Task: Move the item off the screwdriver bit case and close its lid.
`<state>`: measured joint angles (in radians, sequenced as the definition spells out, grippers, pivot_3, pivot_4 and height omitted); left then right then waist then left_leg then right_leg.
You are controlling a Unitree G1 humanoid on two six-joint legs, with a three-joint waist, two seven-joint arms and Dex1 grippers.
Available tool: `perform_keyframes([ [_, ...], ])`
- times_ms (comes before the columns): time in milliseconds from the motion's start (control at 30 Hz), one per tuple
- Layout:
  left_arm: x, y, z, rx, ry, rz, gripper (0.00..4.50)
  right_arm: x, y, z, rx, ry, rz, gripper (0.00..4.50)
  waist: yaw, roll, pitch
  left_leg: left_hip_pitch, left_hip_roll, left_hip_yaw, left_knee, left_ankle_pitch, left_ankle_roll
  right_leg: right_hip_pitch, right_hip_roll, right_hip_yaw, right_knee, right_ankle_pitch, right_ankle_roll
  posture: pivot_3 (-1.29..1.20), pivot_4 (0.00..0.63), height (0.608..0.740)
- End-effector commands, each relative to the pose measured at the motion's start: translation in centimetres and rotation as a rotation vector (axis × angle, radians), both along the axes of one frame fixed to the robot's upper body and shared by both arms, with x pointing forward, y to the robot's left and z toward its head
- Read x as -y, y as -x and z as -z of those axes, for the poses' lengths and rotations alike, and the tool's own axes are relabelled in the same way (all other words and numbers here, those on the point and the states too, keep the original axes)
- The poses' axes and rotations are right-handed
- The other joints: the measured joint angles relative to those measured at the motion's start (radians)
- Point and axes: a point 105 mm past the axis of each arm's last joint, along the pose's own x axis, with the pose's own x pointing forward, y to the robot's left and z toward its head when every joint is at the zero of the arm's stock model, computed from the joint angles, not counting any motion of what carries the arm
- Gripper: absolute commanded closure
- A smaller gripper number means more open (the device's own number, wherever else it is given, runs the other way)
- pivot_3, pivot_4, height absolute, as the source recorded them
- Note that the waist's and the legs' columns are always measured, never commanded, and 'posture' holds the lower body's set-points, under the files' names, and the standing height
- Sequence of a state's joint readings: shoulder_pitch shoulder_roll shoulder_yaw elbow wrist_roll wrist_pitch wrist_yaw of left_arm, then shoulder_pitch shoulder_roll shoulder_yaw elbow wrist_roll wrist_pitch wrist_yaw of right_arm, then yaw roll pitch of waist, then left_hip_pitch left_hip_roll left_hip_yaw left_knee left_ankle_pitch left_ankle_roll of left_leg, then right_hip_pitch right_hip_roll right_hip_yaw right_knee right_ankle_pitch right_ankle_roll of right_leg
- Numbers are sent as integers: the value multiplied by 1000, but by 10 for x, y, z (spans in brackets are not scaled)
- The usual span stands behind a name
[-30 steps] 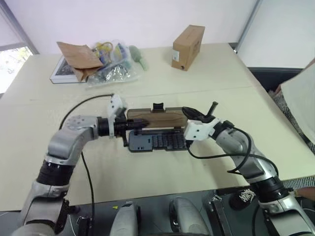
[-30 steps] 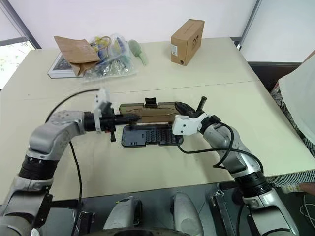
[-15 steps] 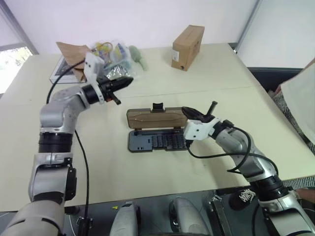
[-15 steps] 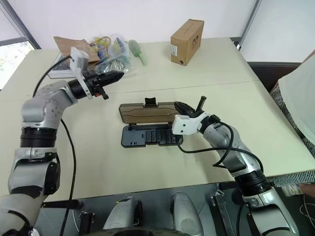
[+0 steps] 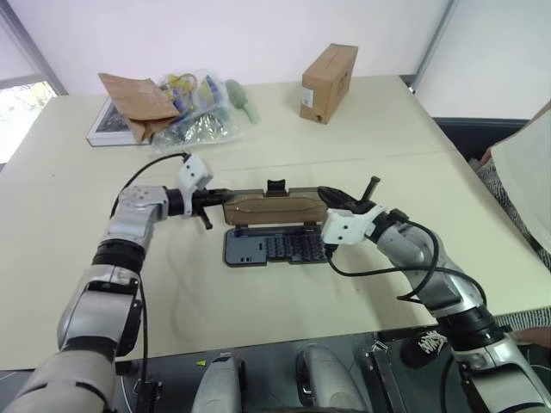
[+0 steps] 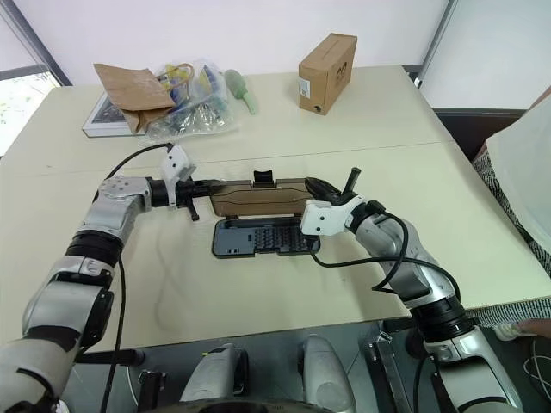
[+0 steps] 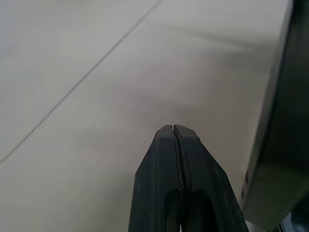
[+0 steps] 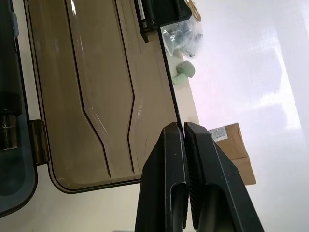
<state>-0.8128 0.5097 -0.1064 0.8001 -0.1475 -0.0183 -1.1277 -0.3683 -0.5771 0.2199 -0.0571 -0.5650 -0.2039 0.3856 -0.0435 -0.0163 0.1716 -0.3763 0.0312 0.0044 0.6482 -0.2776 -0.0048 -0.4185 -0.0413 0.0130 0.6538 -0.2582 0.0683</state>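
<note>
Screwdriver bit case (image 5: 275, 248) open, item (image 5: 276, 186) at lid (image 5: 274, 209) edge, both claws clenched empty.

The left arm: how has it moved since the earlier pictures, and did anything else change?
The left gripper, shut, swung up toward the bags half a second ago and has come back down to the lid's left end. The right gripper, the open case and the small black item stayed in place.

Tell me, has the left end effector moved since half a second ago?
Yes. The left end effector came down from near the plastic bag to the lid's left end.
</note>
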Motion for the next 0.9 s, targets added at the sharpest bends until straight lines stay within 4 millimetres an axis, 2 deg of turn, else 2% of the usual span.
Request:
perform_keyframes([
  [33,1,-1,-10,46,-25,42,4500,-9,5,-4,10,-7,-41,4478,0,0,0,0,0,0,0,0,0,0,0,0,0,0,0,0,150,740],
  [733,4,-4,-14,72,-9,60,4500,-6,4,-1,-28,32,-34,4478,0,0,0,0,0,0,0,0,0,0,0,0,0,0,0,0,150,740],
  [833,5,-4,-13,74,-10,60,4500,-3,4,-1,-60,49,-28,3544,2,0,0,0,0,0,0,0,0,0,0,0,0,0,0,0,150,740],
  [900,5,-4,-13,76,-9,60,4500,-1,5,-2,-82,64,-34,2513,3,0,0,0,0,0,0,0,0,0,0,0,0,0,0,0,150,740],
])
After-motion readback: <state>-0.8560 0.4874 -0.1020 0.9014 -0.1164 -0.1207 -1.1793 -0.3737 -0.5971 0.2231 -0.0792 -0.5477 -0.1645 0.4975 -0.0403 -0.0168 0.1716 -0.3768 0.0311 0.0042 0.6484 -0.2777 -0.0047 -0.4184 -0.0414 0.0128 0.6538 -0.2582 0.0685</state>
